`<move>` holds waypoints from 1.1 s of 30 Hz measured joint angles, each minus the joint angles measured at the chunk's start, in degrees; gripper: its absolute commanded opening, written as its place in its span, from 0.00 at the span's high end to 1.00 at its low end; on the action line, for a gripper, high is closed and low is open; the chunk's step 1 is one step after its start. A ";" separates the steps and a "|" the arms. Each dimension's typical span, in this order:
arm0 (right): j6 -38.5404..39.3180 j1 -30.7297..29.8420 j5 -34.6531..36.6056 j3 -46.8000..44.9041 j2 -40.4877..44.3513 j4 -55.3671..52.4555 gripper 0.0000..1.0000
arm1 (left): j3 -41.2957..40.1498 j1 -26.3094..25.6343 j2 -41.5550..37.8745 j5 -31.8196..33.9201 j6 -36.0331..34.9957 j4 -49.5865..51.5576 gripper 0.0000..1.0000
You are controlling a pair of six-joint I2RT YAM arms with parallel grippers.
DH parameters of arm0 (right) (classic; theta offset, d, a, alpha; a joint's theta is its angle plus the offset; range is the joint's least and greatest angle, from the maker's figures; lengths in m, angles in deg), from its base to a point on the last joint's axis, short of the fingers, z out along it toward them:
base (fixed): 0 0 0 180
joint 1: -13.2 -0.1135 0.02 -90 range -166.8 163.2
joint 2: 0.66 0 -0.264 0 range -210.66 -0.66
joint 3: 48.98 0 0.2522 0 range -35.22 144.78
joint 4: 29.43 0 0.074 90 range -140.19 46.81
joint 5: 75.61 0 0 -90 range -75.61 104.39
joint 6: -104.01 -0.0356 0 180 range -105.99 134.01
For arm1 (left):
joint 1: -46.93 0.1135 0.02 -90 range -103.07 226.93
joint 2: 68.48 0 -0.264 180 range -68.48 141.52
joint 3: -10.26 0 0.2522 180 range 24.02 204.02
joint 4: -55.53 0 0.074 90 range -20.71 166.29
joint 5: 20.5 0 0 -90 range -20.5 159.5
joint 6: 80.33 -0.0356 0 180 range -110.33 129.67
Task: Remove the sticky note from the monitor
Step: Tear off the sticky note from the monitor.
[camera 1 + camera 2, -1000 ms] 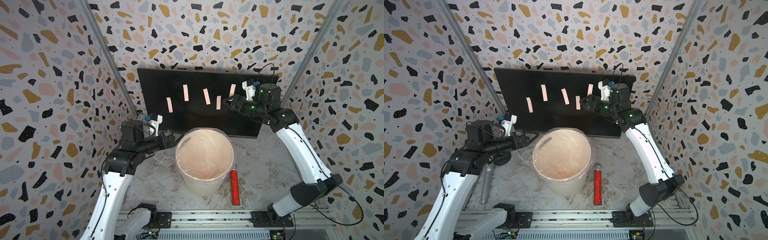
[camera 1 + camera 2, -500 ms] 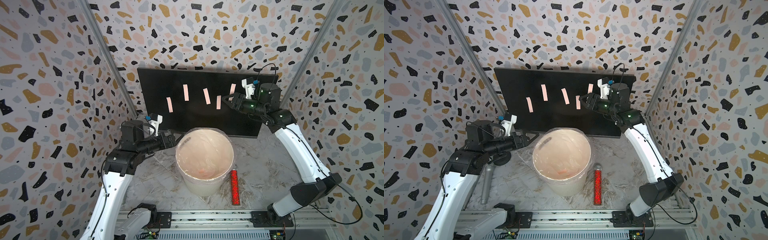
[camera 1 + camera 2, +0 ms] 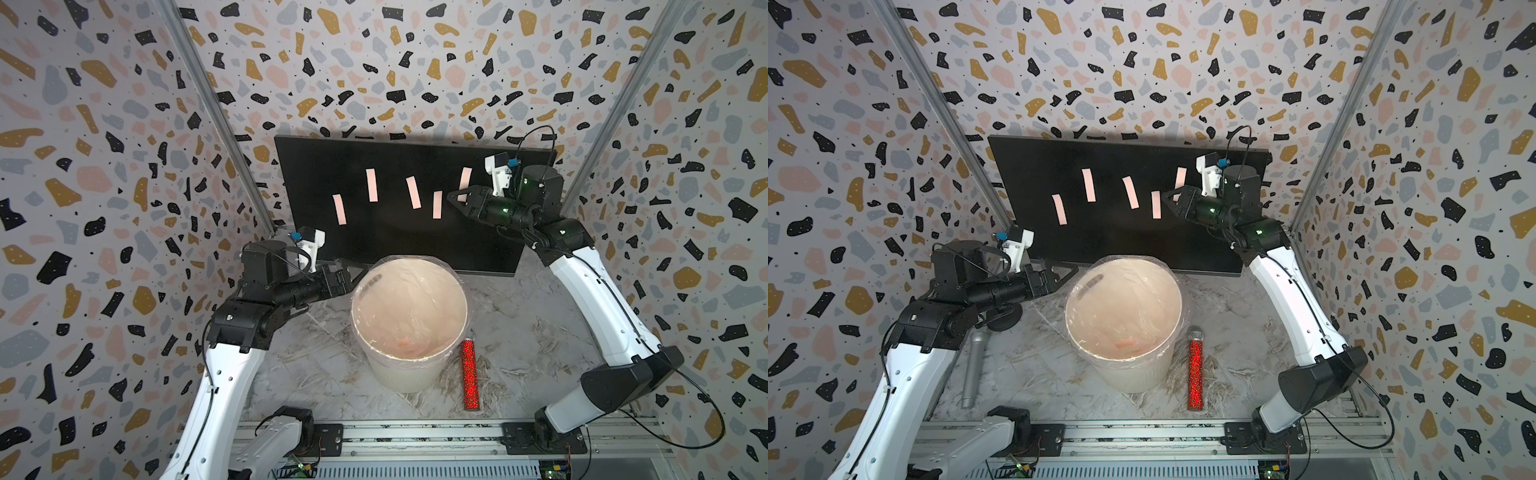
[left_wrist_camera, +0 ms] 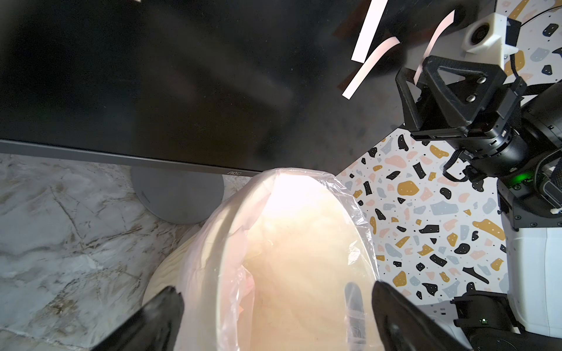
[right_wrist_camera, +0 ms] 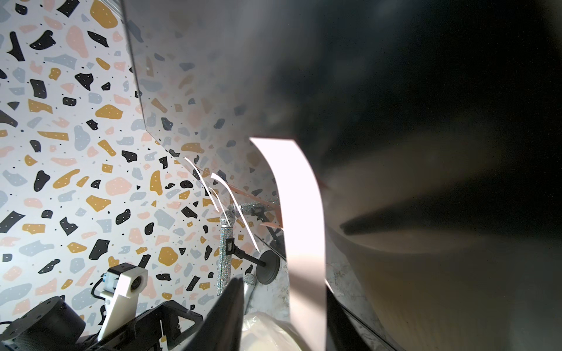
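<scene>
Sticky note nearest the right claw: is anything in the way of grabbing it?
Nothing visible is. The sticky note hangs between the right gripper's jaws, not yet pinched, its far end stuck to the monitor.

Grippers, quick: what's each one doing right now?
Left gripper: open, holding nothing.
Right gripper: open around the rightmost sticky note, not clamped on it.

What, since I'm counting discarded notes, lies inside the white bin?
A clear plastic liner lines the white bin, and one small orange-pink scrap lies near its bottom in both top views. Whether the liner's folds cover more scraps cannot be seen.
</scene>
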 measured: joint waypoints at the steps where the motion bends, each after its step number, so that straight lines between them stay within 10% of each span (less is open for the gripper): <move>1: 0.02 0.00 0.00 -0.02 0.00 0.07 0.74 | 0.00 0.00 0.00 -0.02 0.00 0.00 0.01; 10: 0.52 0.11 0.02 -0.09 0.00 0.22 1.00 | 0.02 0.00 0.00 -0.02 0.00 0.00 0.00; 33: 2.19 0.44 -0.46 -4.17 2.19 -0.68 1.00 | 0.44 0.00 0.04 -0.02 0.00 0.46 0.00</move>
